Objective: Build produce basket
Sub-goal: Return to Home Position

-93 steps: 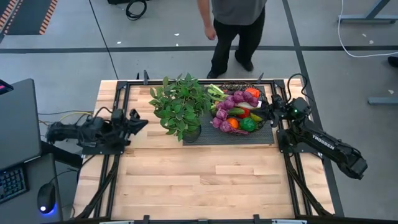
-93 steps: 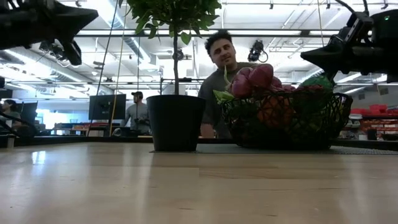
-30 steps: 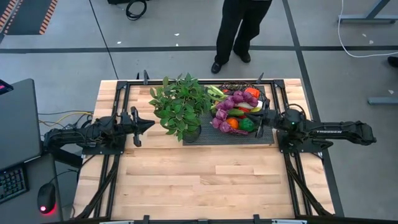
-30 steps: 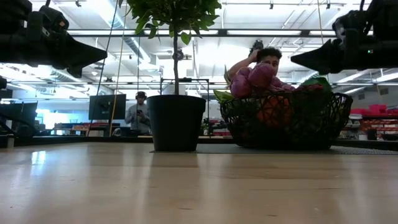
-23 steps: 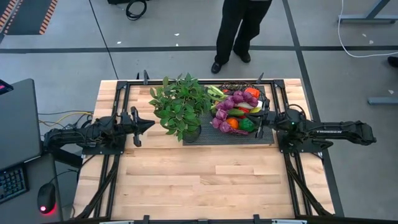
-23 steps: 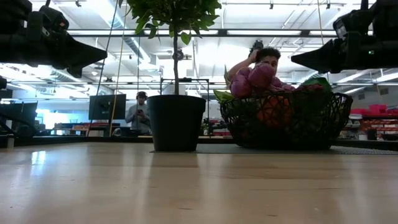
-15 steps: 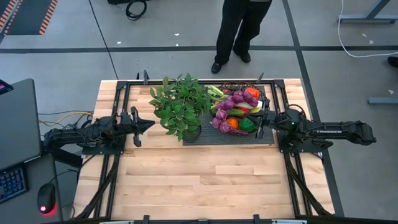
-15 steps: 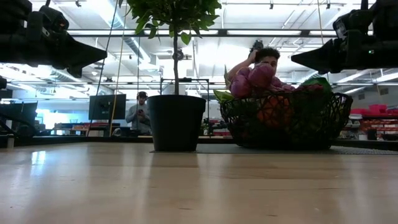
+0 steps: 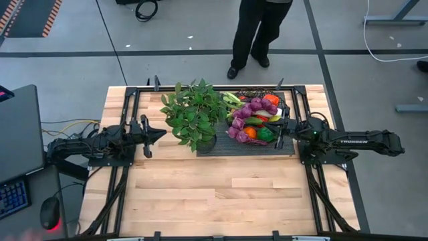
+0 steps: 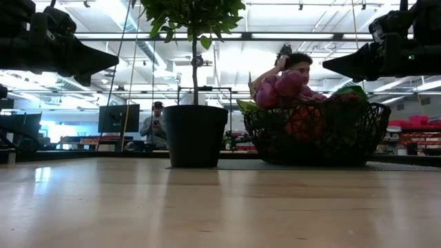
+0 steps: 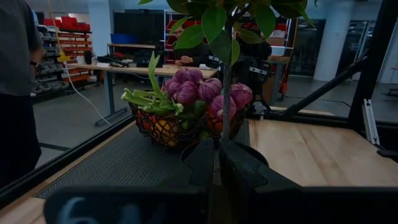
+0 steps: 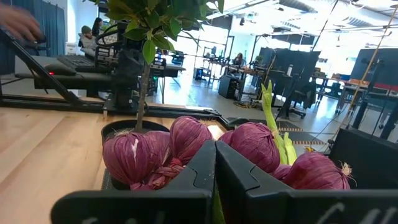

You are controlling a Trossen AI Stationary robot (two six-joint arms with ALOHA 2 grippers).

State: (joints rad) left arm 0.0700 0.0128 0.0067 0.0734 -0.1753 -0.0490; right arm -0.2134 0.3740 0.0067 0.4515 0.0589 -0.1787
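The round dark wire basket [image 10: 358,131] stands on the black ribbed mat [image 9: 271,148] at the table's far right. Produce is heaped in it: purple bulbs [image 12: 134,155], an orange tomato [image 9: 249,132], green pieces [image 9: 266,134] and leek leaves [image 11: 146,99]. My right gripper [image 9: 276,132] is shut and hovers just above the basket's right rim, pointing left; the low view shows it [image 10: 325,67] clear of the wire. My left gripper [image 9: 159,132] is shut too. It hangs in the air left of the potted plant [image 9: 194,114], pointing right.
The leafy plant's black pot [image 10: 195,134] stands on the mat's left end, beside the basket. A person [image 9: 257,33] stands beyond the table's far edge. Bare wooden tabletop [image 9: 214,194] fills the near half. A dark screen [image 9: 17,134] sits off the left side.
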